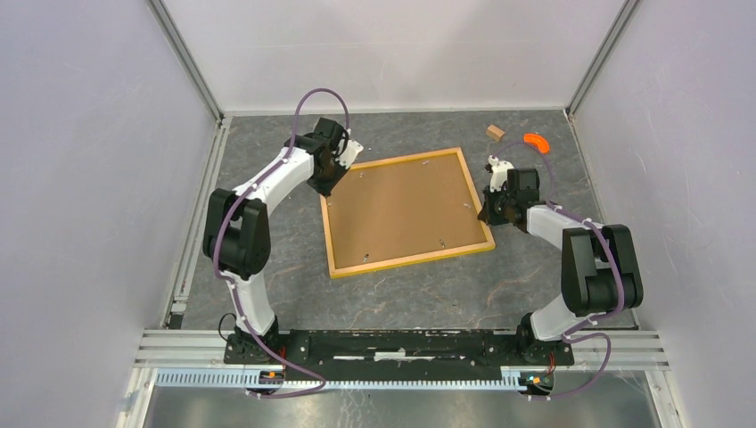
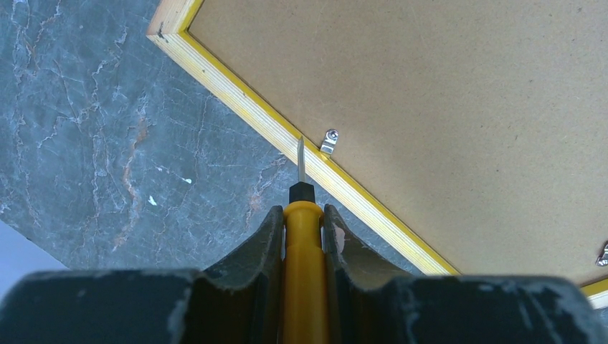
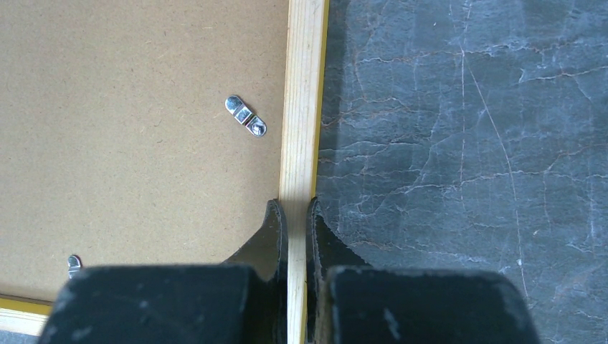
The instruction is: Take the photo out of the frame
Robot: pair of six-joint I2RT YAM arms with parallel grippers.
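The frame [image 1: 412,259] lies back up, its front hidden. The handle of the yellow tool [image 2: 304,287] is cropped at the bottom edge.

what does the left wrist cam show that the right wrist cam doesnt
Only left wrist: the left hand shut on a yellow tool, its metal tip close to a clip by the frame rail, plus a frame corner.
Only right wrist: the right hand shut on the frame's bare wood edge, a finger on each side.
Both: the brown backing, metal clips and the grey table. The photo shows in neither.
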